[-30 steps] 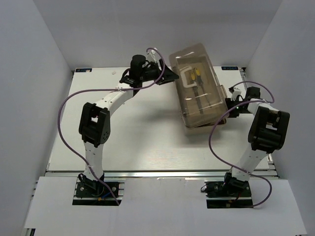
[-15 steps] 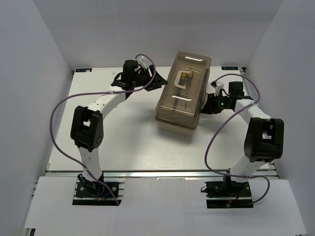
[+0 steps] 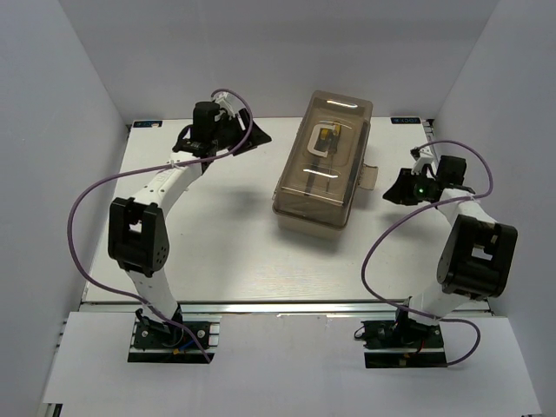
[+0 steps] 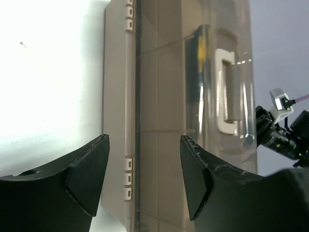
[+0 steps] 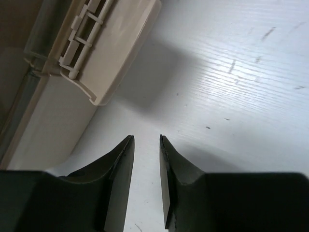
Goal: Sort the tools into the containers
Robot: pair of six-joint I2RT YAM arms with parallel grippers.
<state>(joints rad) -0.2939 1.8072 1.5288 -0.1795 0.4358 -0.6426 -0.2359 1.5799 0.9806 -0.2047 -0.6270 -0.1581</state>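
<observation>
The toolbox [image 3: 306, 217] sits in the middle of the table with its smoky lid [image 3: 300, 178] down and its white handle [image 3: 314, 149] on top. Through the lid I see tools, among them a yellow-and-black handle [image 3: 329, 136]. My left gripper [image 3: 263, 139] hangs to the left of the box, open and empty. In the left wrist view the left gripper [image 4: 145, 142] faces the lid [image 4: 164, 96], the handle [image 4: 225, 92] and the yellow tool [image 4: 202, 48]. My right gripper [image 3: 391, 193] is to the right of the box. In its own view the right gripper [image 5: 146, 140] stands narrowly open over bare table.
A beige latch [image 3: 371, 174] sticks out from the box's right side, and this latch [image 5: 116, 48] lies just ahead of my right fingers. White walls close in the table on three sides. The right arm's wrist camera [image 4: 280, 137] shows beyond the box.
The lid, raised and tilted a second ago, has come down and the box sits flat. Both grippers have drawn back from it, left to the left, right to the right.
</observation>
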